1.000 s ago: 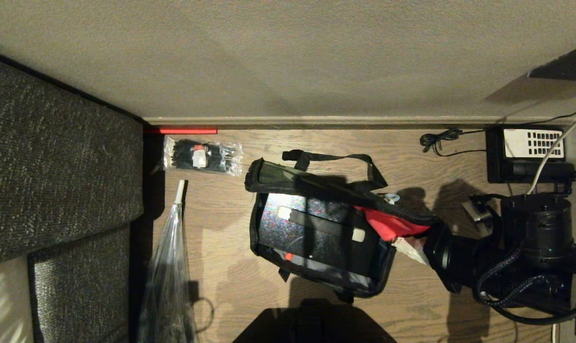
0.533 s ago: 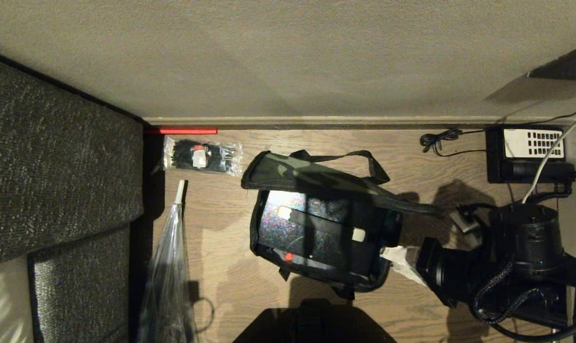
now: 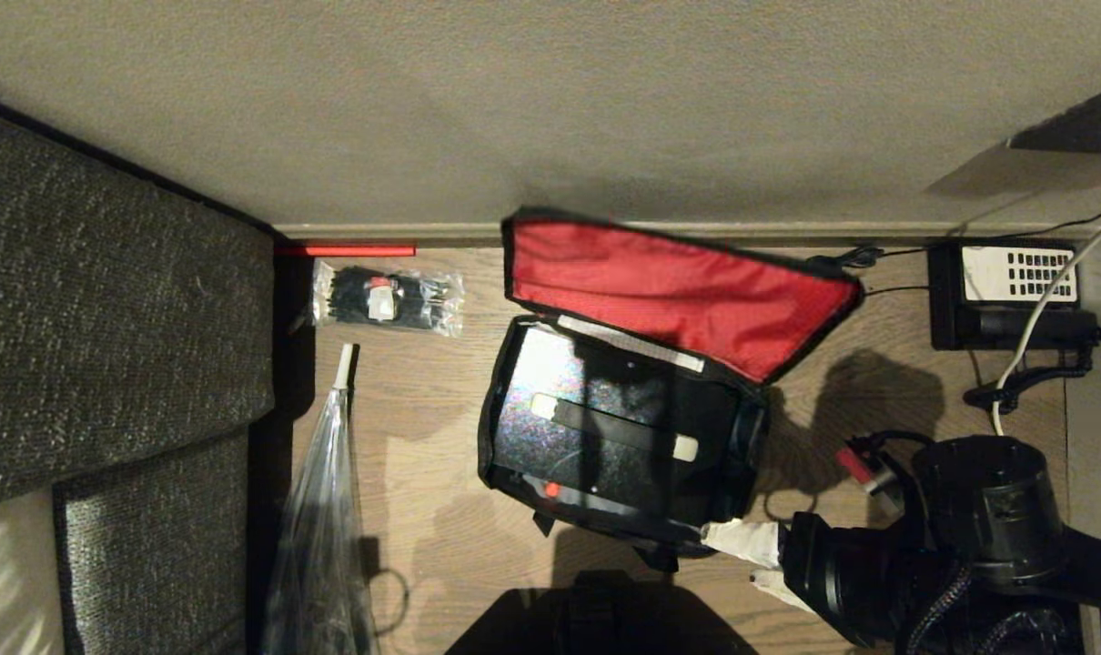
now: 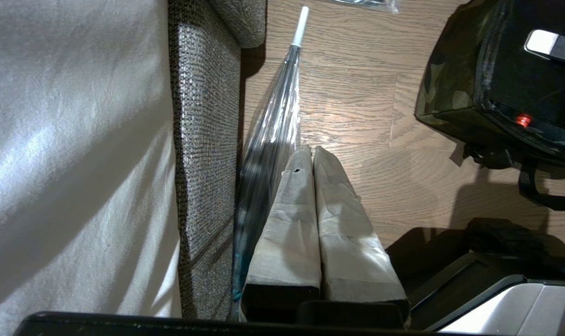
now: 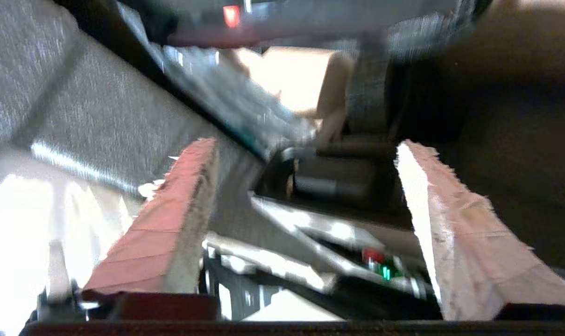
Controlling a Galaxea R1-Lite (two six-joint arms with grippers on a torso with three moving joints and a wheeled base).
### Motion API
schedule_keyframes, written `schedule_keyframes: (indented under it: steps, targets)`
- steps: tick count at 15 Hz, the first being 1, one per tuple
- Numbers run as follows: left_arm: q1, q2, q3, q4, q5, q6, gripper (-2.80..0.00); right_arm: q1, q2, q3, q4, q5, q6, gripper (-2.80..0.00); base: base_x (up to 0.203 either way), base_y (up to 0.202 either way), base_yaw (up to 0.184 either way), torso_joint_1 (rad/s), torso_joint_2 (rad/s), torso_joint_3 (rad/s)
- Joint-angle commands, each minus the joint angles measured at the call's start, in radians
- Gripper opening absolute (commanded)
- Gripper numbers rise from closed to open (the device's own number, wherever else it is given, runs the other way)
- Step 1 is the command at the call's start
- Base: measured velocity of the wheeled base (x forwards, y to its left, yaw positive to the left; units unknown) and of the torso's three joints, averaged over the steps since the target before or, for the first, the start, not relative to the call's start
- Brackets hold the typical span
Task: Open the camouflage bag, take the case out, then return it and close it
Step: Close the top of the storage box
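Right gripper (image 3: 742, 557) (agape) beside camouflage bag (image 3: 514, 446)

Right wrist view smeared by blur, surroundings unreadable. Right arm (image 3: 969, 546) cut by near-right edge of head view. Bag (image 3: 623, 437) lid hides far floor strip, strap. Case (image 3: 605, 428) edges sunk inside bag walls. Umbrella (image 3: 318, 509) cut by near edge.

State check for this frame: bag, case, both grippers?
camouflage bag: open, red-lined lid thrown back toward the wall.
case: lying flat inside the bag, strap handle up.
right gripper: open, empty, beside the bag's near right corner.
left gripper: shut, parked over the floor by the sofa.
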Motion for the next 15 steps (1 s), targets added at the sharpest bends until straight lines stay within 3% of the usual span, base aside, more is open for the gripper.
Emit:
schedule_keyframes:
  steps: [1,3,7,11,15]
  targets:
    - [0.000,-0.002,0.003,0.000,0.000,-0.001,-2.80,-0.018,0.016,-0.019,-0.008,-0.032,0.004,0.00,0.000,0.000,0.000,0.000,0.00,0.000]
    - [0.000,-0.002,0.003,0.000,0.000,-0.001,-2.80,-0.039,0.018,-0.040,-0.014,-0.035,0.005,0.00,0.000,0.000,0.000,0.000,0.00,0.000]
    - [0.000,-0.002,0.002,0.000,0.000,-0.001,-2.80,-0.220,0.037,-0.217,-0.002,-0.025,0.012,0.00,0.000,0.000,0.000,0.000,0.00,0.000]
    - [0.000,-0.002,0.002,0.000,0.000,-0.001,-2.80,-0.341,0.112,-0.373,0.009,-0.024,0.019,0.00,0.000,0.000,0.000,0.000,0.00,0.000]
    - [0.000,0.000,0.003,0.000,0.000,-0.001,-2.80,-0.408,0.203,-0.507,0.095,-0.022,0.092,0.00,0.000,0.000,0.000,0.000,0.00,0.000]
